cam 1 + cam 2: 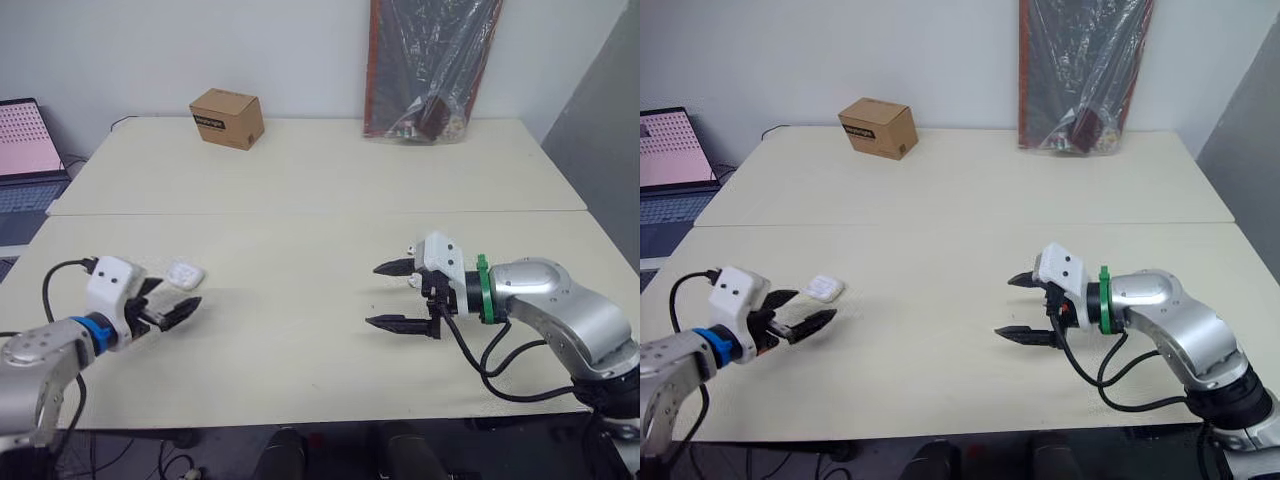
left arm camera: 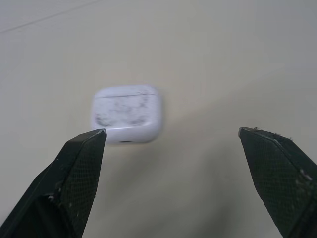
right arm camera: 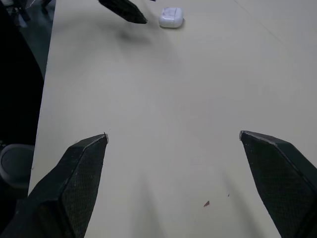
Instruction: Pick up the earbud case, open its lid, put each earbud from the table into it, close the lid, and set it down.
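I see my left pincer (image 1: pixel 172 298) spread wide, the earbud case (image 1: pixel 185 272) lying on the bench (image 1: pixel 300 220) just beyond its fingertips, and my right pincer (image 1: pixel 374 295) likewise spread, well apart from it.

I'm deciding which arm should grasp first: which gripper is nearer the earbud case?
The left gripper: the white earbud case lies just beyond its open fingers, while the right gripper is far off across the table.

1. Dark label on the cardboard box (image 1: pixel 227 118): pale print, too small to read.
2. Grey marks on the earbud case (image 2: pixel 127 113): blurred, unreadable.
3. Nothing legible elsewhere.
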You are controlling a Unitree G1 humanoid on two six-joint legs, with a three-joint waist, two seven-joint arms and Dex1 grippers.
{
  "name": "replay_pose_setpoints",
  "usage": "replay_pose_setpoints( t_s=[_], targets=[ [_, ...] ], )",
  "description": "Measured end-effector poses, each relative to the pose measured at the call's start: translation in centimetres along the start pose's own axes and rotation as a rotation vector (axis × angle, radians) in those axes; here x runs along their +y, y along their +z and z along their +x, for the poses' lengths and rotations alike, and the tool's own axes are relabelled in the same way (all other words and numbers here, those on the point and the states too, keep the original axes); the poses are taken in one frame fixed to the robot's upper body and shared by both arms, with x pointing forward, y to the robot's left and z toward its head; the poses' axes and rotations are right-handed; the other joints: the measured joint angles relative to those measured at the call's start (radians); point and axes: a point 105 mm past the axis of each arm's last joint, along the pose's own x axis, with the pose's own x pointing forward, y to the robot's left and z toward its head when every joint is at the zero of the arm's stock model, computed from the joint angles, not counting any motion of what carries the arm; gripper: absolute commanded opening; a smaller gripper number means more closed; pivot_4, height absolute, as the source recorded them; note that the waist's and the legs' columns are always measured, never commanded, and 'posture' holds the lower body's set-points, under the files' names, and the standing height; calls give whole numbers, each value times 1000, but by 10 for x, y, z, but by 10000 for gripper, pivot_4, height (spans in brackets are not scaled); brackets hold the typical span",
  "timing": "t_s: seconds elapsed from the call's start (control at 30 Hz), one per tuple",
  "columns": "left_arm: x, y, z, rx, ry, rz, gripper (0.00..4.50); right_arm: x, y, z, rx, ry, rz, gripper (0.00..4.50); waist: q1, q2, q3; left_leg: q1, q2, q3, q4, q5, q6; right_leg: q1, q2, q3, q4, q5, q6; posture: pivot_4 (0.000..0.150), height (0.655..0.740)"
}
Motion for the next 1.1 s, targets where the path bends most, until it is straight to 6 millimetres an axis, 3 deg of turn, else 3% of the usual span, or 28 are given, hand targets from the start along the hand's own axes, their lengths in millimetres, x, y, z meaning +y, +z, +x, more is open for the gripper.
replay_pose_setpoints(
  t_s=[0.17,0.33,0.77,1.1],
  targets=[
    [15,10,8,-13,-13,13,45000,0,1,0,-2,22,-16,44656,-1,0,0,0,0,0,0,0,0,0,0,0,1,1,-2,1500,7400],
    [24,6,23,26,-40,28,45000,2,3,0,-2,22,-27,44656,-1,0,0,0,0,0,0,0,0,-1,0,0,1,2,-3,1500,7400],
    [19,-17,40,106,-71,-23,45000,4,13,-1,-8,11,-71,44656,-2,0,0,0,0,0,0,0,0,-1,0,0,2,2,-3,1500,7400],
    [18,-17,40,138,-50,-46,45000,-2,17,-2,-10,1,-98,44656,-2,0,0,0,0,0,0,0,0,-1,0,0,2,2,-3,1500,7400]
  ],
)
